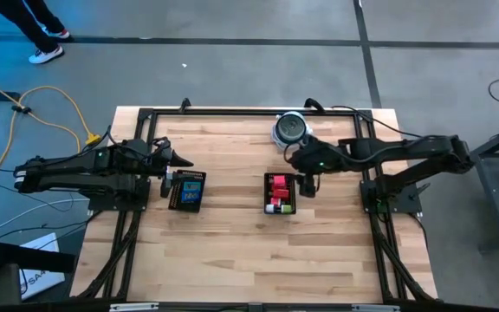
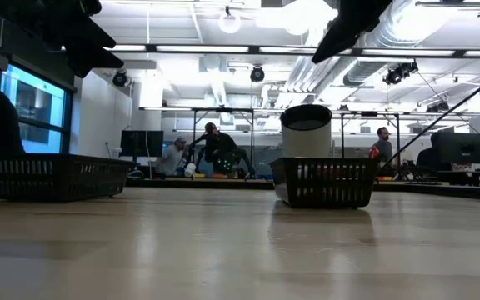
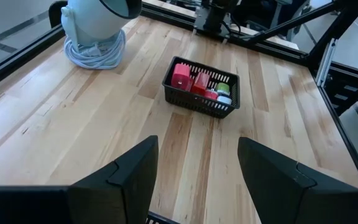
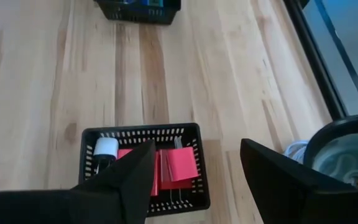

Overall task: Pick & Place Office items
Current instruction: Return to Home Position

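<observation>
Up beside the right tray (image 4: pixel 142 130), my right gripper (image 4: pixel 196 144) hangs partly open, holding nothing; red and white office items (image 4: pixel 179 165) lie inside (fingers hide some). Near the left tray (image 1: pixel 172 192), my left gripper (image 3: pixel 197 142) is partly open and empty too; that tray's contents are hard to read.

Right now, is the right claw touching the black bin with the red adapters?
Apart. The low view shows open air between the bin and the right claw, which hangs near that picture's top, well above the rim.
</observation>
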`<state>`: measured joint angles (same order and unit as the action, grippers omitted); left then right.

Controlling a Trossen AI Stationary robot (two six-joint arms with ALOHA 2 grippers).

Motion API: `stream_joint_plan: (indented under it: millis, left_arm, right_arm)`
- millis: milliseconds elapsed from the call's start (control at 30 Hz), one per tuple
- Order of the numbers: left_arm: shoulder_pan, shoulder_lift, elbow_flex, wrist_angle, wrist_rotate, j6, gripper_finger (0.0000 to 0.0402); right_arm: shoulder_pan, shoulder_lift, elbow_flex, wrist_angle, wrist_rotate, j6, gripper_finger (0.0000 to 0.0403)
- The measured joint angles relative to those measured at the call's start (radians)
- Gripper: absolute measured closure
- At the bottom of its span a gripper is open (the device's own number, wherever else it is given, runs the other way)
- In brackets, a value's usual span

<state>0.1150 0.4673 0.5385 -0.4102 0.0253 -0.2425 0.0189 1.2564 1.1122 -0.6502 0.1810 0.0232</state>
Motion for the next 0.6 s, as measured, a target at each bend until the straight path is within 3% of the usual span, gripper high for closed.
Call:
stream_joint_plan:
  millis: [233,600]
  left_arm:
    - [0.0,0.0,0.0,0.0,0.0,0.0,0.0186]
    - [0.0,0.0,0.0,0.0,0.0,0.0,0.0186]
  right_arm:
    - [0.017,-0.107,-0.011,-0.041,0.003,0.015,0.018]
    - [0.061,-0.368,-0.241,0.094,0.004,0.064,0.018]
